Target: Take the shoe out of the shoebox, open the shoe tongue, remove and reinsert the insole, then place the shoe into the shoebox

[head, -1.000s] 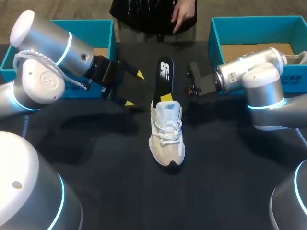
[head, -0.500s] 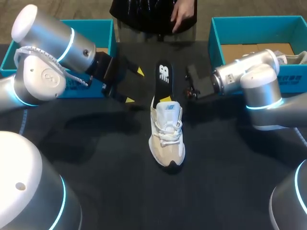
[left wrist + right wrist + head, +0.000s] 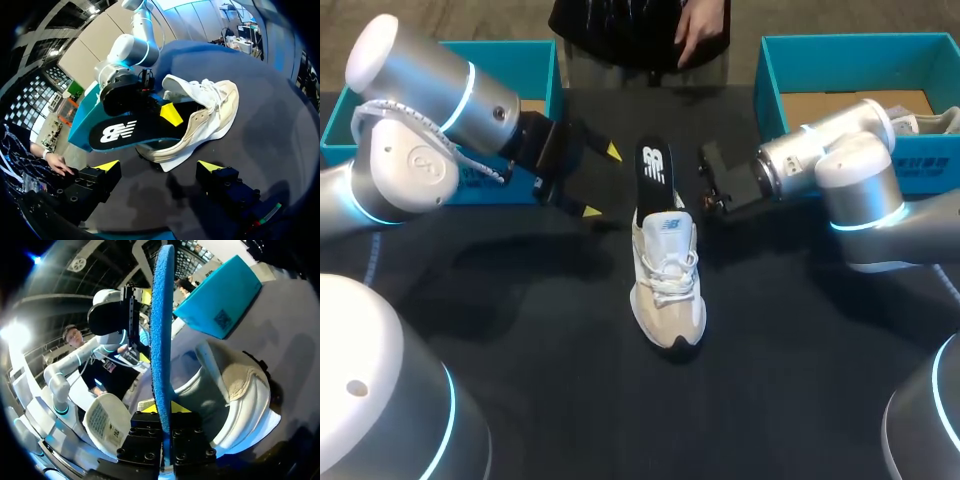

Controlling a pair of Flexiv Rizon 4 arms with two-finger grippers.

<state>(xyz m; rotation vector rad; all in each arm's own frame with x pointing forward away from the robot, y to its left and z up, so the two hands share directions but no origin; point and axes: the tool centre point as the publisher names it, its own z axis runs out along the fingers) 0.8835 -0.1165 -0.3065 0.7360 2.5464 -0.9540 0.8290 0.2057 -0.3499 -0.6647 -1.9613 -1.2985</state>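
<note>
A white and beige shoe [image 3: 666, 285] lies mid-table with its toe toward me. A black insole [image 3: 656, 168] sticks up out of its heel opening, and my right gripper [image 3: 680, 200] is shut on the insole's lower part. In the right wrist view the insole's blue edge [image 3: 161, 335] stands pinched between the fingers of my right gripper [image 3: 167, 422], with the shoe [image 3: 237, 390] just beyond. My left gripper [image 3: 601, 182] hangs open to the left of the insole. In its own view the left gripper [image 3: 159, 167] is empty, with the shoe [image 3: 205, 120] and insole [image 3: 130, 132] ahead of it.
A teal shoebox [image 3: 545, 65] stands at the back left behind my left arm. A second teal shoebox [image 3: 770, 70] sits at the back right, partly covered by my right arm. Dark table surface [image 3: 570, 400] spreads in front of the shoe.
My right gripper has shut on the insole and carried its upper end slightly left. The shoe and my left arm have hardly moved.
</note>
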